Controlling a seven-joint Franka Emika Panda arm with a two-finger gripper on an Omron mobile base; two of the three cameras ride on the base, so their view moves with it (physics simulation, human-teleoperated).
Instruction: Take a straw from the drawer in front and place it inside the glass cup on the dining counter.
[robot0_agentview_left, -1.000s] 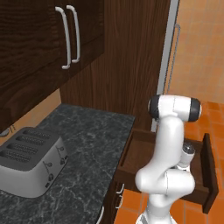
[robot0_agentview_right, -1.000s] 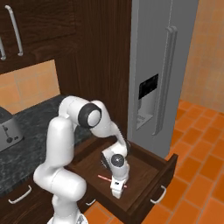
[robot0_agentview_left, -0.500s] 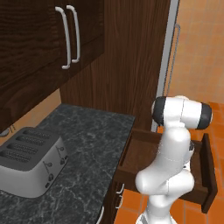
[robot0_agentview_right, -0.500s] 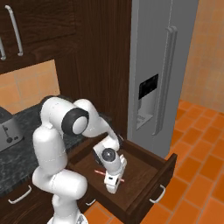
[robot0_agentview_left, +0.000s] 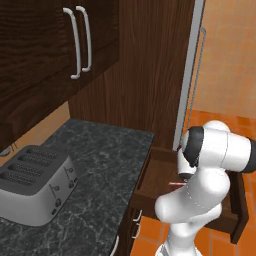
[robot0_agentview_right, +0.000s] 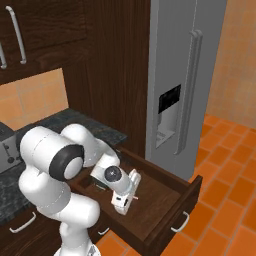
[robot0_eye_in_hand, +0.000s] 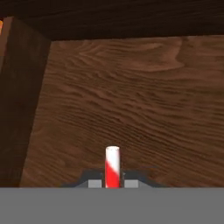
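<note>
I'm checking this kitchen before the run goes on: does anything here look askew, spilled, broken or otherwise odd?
Nothing looks damaged or spilled. The drawer stands pulled out, as the job needs, and the gripper is shut on the straw above the drawer's floor. The toaster sits squarely on the black counter.

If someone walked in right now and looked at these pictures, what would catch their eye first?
Probably the big white arm folded down into the open dark wood drawer, its gripper with jaws shut on the red-and-white straw. Next, the silver toaster on the black speckled worktop to the left, and the tall grey fridge behind the drawer.
</note>
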